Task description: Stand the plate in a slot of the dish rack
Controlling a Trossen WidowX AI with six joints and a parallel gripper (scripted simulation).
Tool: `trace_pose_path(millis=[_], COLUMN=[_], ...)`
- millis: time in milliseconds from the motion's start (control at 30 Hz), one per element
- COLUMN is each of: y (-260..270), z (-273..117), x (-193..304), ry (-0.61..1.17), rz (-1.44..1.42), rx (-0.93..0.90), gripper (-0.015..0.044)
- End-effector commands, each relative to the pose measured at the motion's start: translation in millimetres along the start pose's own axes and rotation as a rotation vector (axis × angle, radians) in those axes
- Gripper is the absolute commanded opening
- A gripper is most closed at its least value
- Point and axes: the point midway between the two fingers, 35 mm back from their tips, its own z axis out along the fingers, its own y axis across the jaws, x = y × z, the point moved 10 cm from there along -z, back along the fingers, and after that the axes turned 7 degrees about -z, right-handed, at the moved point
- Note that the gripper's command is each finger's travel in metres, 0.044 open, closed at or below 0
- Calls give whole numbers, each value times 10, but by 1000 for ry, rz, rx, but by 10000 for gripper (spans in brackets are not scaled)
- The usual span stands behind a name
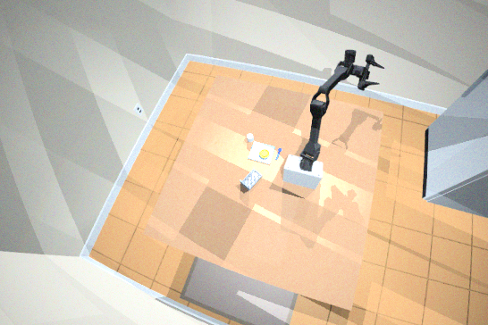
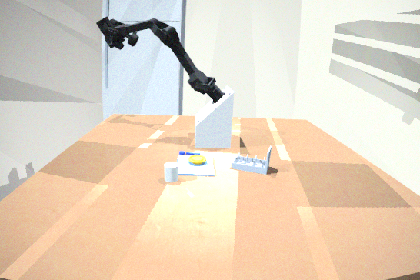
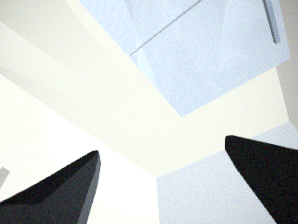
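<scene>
As the black gripper (image 1: 381,76) (image 3: 163,149) hangs spread wide at the upper right of the top view, a yellow-centered plate (image 1: 264,154) (image 2: 198,160) lies near mid-frame, apart from the gray dish rack (image 1: 251,179) (image 2: 250,165) below it.

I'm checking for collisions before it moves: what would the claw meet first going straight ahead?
Probably the pale wall behind the spread fingers, beside the blue fridge; nothing nearer shows, though depth is unclear.
</scene>
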Motion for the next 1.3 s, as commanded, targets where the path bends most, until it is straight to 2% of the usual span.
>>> trace_pose_path(millis=[0, 400, 633, 767, 1000, 1267], y=[1, 183, 385, 417, 674, 1186], z=[-3, -391, -805, -836, -1300, -2088], x=[-6, -481, -848, -969, -1226, -1413], ry=[-3, -266, -456, -537, -721, -992], rz=[0, 83, 96, 83, 81, 61], rx=[1, 81, 109, 132, 136, 118], gripper=[400, 400, 400, 400, 400, 400])
